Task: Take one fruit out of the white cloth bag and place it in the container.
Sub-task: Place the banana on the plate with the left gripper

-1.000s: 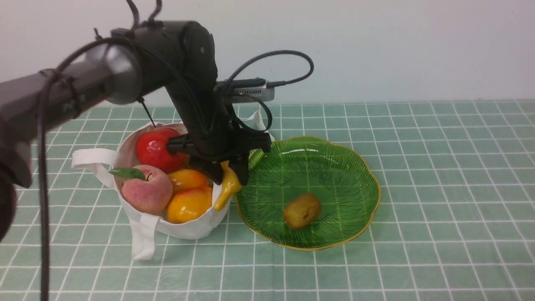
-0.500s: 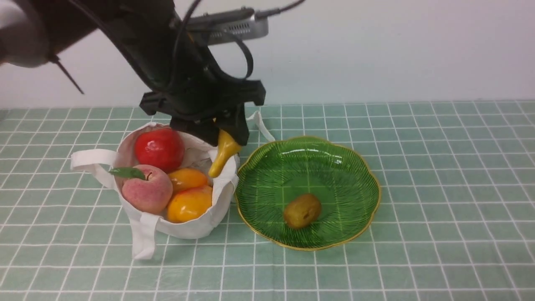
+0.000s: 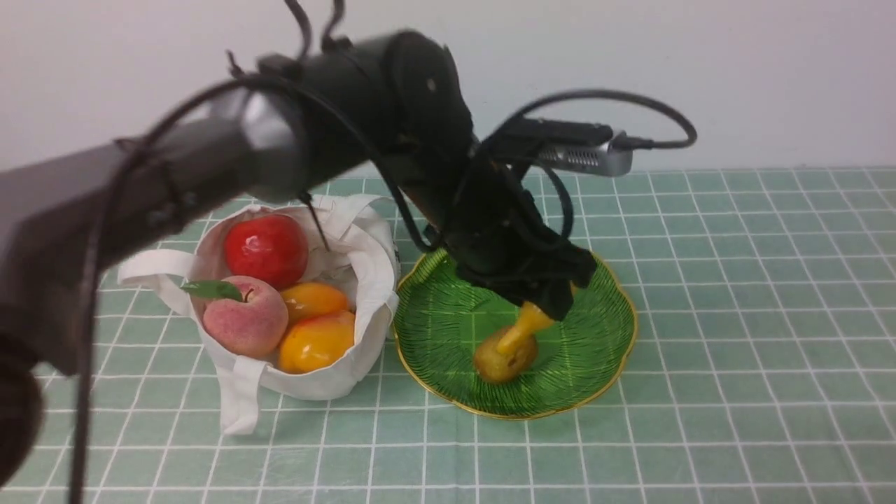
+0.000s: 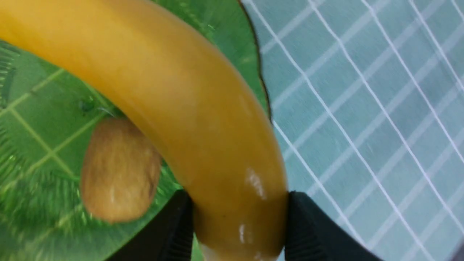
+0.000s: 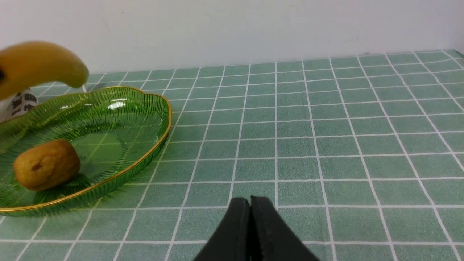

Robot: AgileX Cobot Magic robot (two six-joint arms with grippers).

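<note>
My left gripper (image 3: 542, 301) hangs over the green glass dish (image 3: 602, 336), shut on the yellow banana (image 3: 521, 330). The banana's lower end points down at the small brown oval fruit (image 3: 500, 358) lying in the dish; whether they touch I cannot tell. In the left wrist view the banana (image 4: 188, 119) fills the frame, pinched between both black fingers (image 4: 311, 232), with the brown fruit (image 4: 117, 170) and the dish (image 4: 224, 32) below. The white cloth bag (image 3: 336, 381) stands left of the dish. My right gripper (image 5: 250, 203) is shut and holds nothing, low over the cloth; it sees the banana's tip (image 5: 40, 65) above the dish (image 5: 145, 159).
The bag holds a red apple (image 3: 266, 248), a pink peach (image 3: 245, 322) and two orange-yellow fruits (image 3: 315, 343). A green checked tablecloth (image 3: 735, 315) covers the table up to a white wall (image 3: 700, 70). My left arm (image 3: 210, 161) reaches across above the bag.
My left gripper has lifted the banana out of the bag, carried it to the right and lowered it over the dish. The bag's rim has sprung back up.
</note>
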